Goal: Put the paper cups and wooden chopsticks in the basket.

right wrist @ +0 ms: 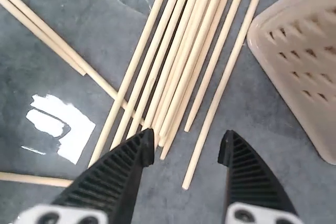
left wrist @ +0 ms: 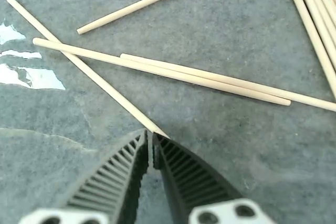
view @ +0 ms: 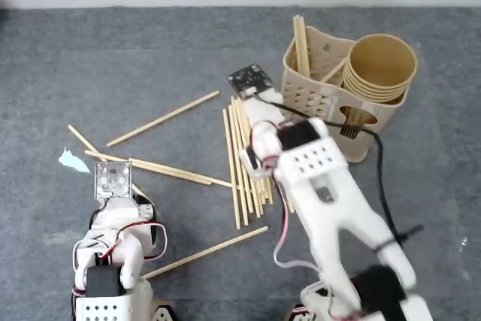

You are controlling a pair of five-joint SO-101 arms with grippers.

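Right pincer (right wrist: 187, 142), jaws apart just above the chopsticks (right wrist: 178, 61), should lower straight and close on only a few sticks.

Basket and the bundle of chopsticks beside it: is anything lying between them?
Nothing. In the right wrist view, just a bare strip of grey mat separates the basket from the bundle of chopsticks.

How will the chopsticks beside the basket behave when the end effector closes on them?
The wooden chopsticks look thin, straight and stiff, so they probably will not bend. They lie loose side by side, so some may roll or slip away. The open right end effector spans several, so it likely catches more than one.
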